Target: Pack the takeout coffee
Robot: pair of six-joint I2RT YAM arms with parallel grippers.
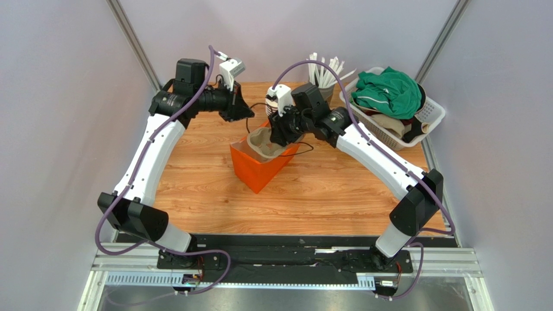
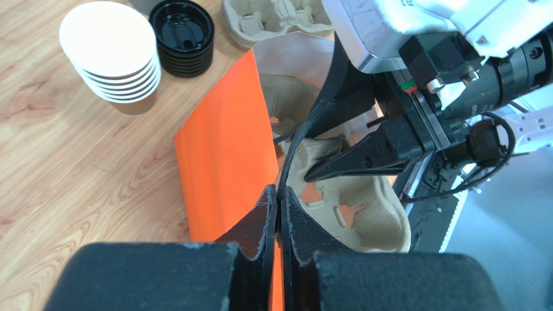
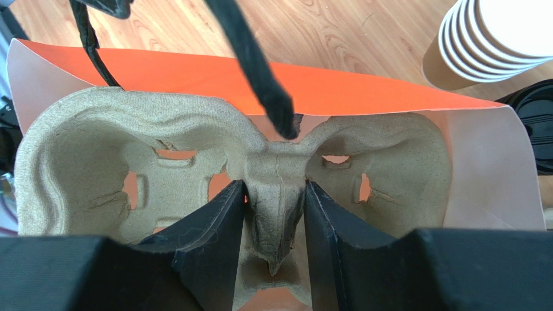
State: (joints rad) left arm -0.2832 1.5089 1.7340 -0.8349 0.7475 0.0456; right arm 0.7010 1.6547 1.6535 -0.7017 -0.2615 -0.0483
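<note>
The takeout coffee is not in view in any frame. An orange paper bag (image 1: 259, 170) stands open at the table's middle. My left gripper (image 2: 279, 194) is shut on the bag's thin black handle (image 2: 302, 129) and holds it up at the bag's far-left side (image 1: 241, 111). My right gripper (image 3: 276, 191) is part open around the centre ridge of a tan pulp cup carrier (image 3: 91, 149). The carrier (image 1: 265, 144) sits in the bag's mouth, and its cup holes are empty. It also shows in the left wrist view (image 2: 363, 207) beside the orange wall (image 2: 224, 162).
A stack of lidless paper cups (image 2: 113, 45) and a stack of black lids (image 2: 183, 32) stand beyond the bag, with more pulp carriers (image 2: 272, 16). A white basket of clothes (image 1: 396, 103) sits at the back right, next to a holder of white sticks (image 1: 324, 74).
</note>
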